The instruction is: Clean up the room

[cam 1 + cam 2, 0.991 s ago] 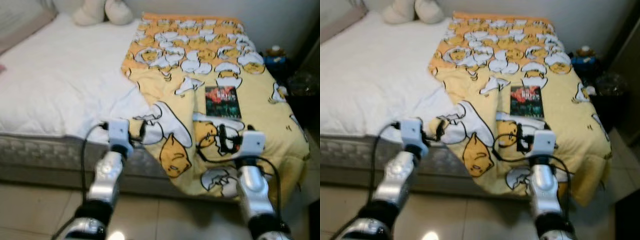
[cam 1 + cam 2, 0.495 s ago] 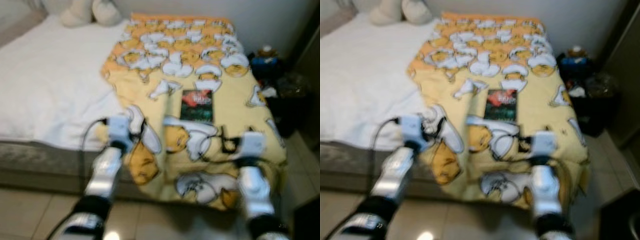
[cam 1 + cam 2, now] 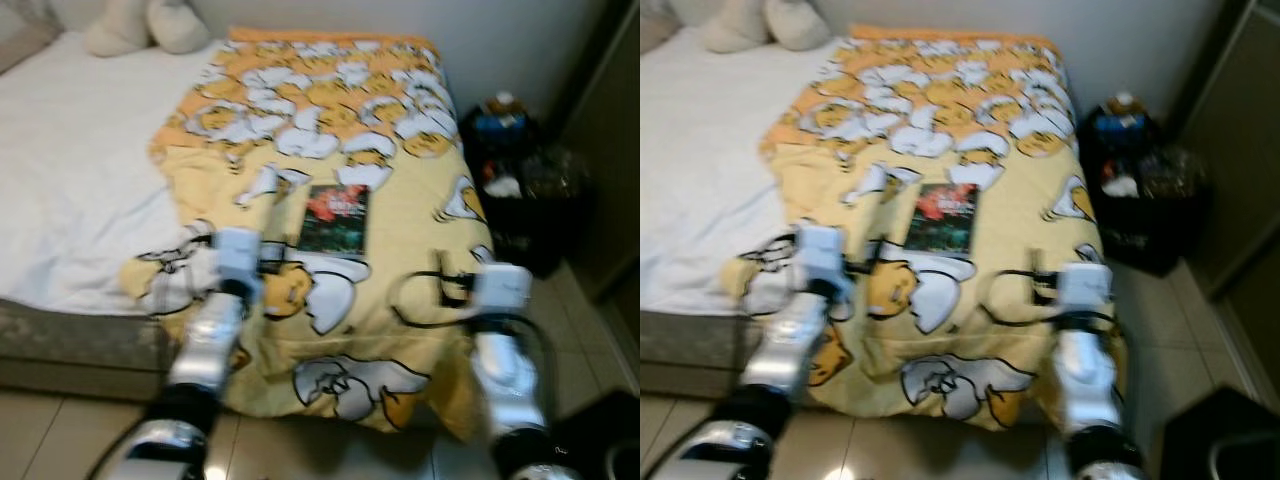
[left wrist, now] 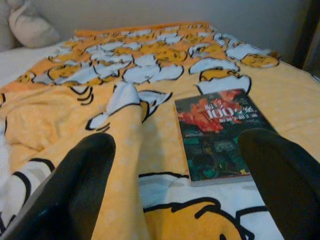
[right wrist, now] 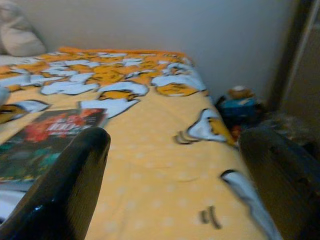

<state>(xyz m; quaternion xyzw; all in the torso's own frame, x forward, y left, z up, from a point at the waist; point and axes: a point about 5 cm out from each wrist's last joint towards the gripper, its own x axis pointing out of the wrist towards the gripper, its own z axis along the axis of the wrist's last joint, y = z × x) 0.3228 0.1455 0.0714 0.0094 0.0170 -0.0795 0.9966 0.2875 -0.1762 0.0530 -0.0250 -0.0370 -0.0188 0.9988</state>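
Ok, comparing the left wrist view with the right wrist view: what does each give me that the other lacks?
Left wrist: the whole book front-on beside a raised fold in the yellow blanket. Right wrist: the blanket's edge beside the wall, and a blue item with dark clutter on the floor past it. Both: the book, the egg-print blanket, a pale pillow at the bed's head, and their own open gripper, left gripper and right gripper, low over the bed.

Dark book [image 3: 335,217] w/ red cover art, flat, face up on rumpled yellow blanket [image 3: 400,210].
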